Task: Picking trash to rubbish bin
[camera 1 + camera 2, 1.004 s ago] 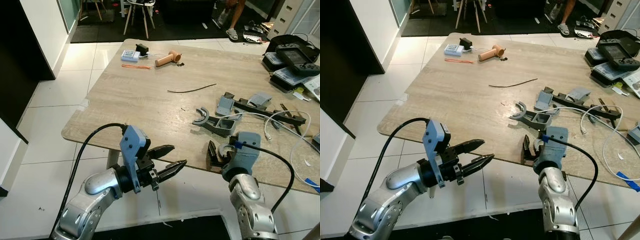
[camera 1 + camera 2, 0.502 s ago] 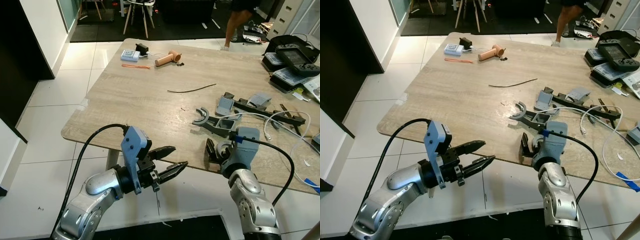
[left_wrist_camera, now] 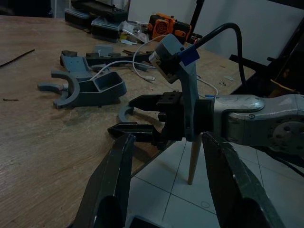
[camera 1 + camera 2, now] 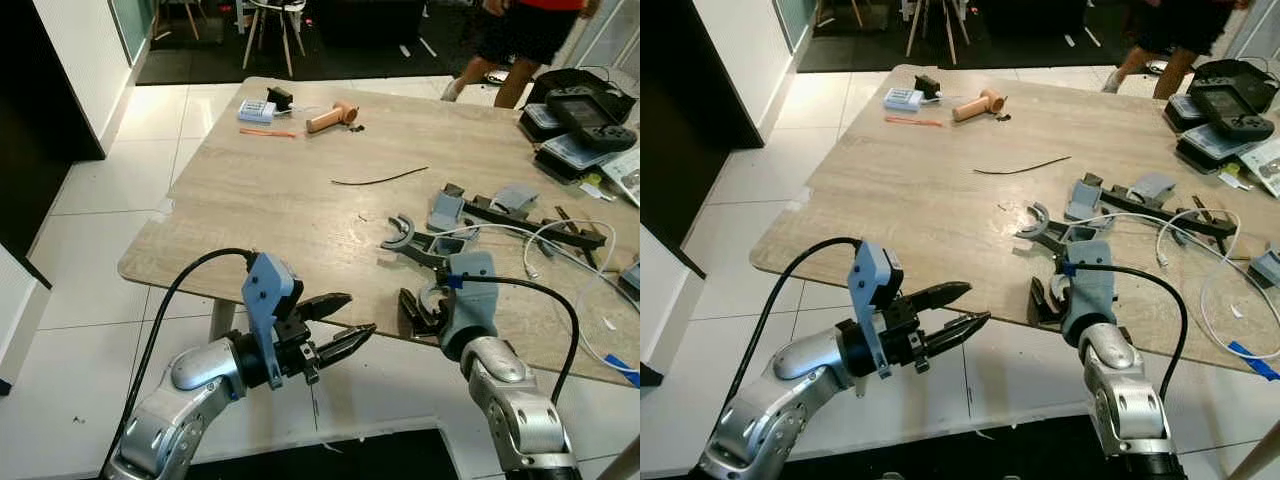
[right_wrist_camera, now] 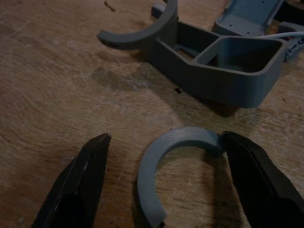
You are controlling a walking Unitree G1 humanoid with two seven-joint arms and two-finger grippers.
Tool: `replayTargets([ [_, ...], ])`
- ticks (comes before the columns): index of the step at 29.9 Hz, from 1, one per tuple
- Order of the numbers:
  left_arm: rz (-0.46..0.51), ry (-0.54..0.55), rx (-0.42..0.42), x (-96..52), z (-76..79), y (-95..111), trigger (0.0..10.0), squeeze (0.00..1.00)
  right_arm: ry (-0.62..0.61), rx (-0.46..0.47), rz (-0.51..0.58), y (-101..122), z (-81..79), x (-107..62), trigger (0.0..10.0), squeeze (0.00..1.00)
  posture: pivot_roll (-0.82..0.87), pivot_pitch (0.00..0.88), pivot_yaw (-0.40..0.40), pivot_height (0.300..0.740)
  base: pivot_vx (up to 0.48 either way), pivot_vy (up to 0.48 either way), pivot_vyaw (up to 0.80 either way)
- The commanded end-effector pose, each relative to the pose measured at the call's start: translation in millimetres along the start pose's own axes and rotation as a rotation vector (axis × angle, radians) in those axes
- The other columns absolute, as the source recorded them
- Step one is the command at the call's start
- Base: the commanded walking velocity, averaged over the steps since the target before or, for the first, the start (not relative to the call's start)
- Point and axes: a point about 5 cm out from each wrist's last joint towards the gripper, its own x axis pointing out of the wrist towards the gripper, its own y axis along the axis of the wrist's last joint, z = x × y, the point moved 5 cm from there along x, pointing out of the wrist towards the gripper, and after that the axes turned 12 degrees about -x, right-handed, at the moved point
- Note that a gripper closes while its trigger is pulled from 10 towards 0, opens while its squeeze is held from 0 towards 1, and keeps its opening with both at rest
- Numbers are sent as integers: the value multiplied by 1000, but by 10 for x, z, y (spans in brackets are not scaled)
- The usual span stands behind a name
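My right gripper had advanced over the table edge, fingers spread astride the grey curved scrap, which lay ungrasped on the wood. My left gripper hung released short of the table. Pickup stood ready.

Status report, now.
Right pincer open, straddling grey curved scrap at table edge. Left pincer open, empty, off the table. Grey bracket close beyond.

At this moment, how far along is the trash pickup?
Done: nothing looks binned; no bin can be seen. In hand: the right gripper is open, its fingers either side of the grey arc piece lying at the table edge, not yet closed. The left gripper hangs open off the table. Left: grasp, lift, find the bin.
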Motion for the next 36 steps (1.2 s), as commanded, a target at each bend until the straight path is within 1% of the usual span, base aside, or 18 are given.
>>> replayTargets([
  [1,-14,-6,-24,0,23,-68,10000,0,60,13,-169,-427,-157,8,9490,0,-78,180,6,740,0,0,0],
  [2,-19,-8,-20,3,23,-75,10000,0,54,21,-172,-451,-156,10,157,0,-78,179,6,740,0,0,0],
  [3,-21,-9,-18,5,21,-78,10000,0,51,31,-174,-471,-162,11,0,0,-77,186,5,740,0,0,0],
  [7,-22,-9,-17,5,22,-79,10000,0,55,37,-179,-490,-171,7,0,0,-73,180,7,740,0,0,0],
  [9,-23,-3,-20,-15,20,-88,10000,0,57,57,-190,-531,-185,-8,0,0,-76,179,7,740,0,0,0],
  [12,-25,-2,-20,-17,18,-93,10000,0,57,60,-192,-531,-184,-9,0,0,-73,186,6,740,0,0,0],
  [25,-26,0,-20,-31,30,-105,10000,0,58,68,-178,-519,-184,5,0,0,-73,162,6,740,0,0,0],
  [26,-25,4,-19,-37,21,-102,10000,0,60,73,-161,-483,-191,9,0,0,-75,160,5,740,0,0,0],
  [27,-16,15,-18,-37,-4,-84,10000,0,77,108,-62,-283,-211,21,0,0,-78,164,4,740,0,0,0],
  [28,-16,15,-18,-37,-4,-84,10000,0,77,108,-62,-283,-211,21,0,0,-78,164,4,740,0,0,0],
  [29,-7,23,-19,-35,-24,-66,10000,0,92,140,33,-88,-221,15,0,0,-77,161,3,740,0,0,0],
  [30,0,28,-19,-32,-36,-53,10000,0,102,161,97,41,-224,3,0,0,-76,161,2,740,0,0,0],
  [31,0,28,-19,-32,-36,-53,10000,0,102,161,97,41,-224,3,0,0,-76,161,2,740,0,0,0],
  [32,13,44,-16,-29,-63,-31,10000,0,112,181,168,191,-223,-22,0,0,-76,160,2,740,0,0,0],
  [33,46,92,-15,-33,-139,20,10000,0,134,201,252,379,-235,-64,0,0,-76,154,1,740,0,0,0],
  [34,46,92,-15,-33,-139,20,10000,0,134,201,252,379,-235,-64,0,0,-76,154,1,740,0,0,0],
  [36,125,233,-13,-86,-365,134,10000,0,191,230,412,732,-278,-181,0,0,-78,141,-1,740,0,0,0],
])
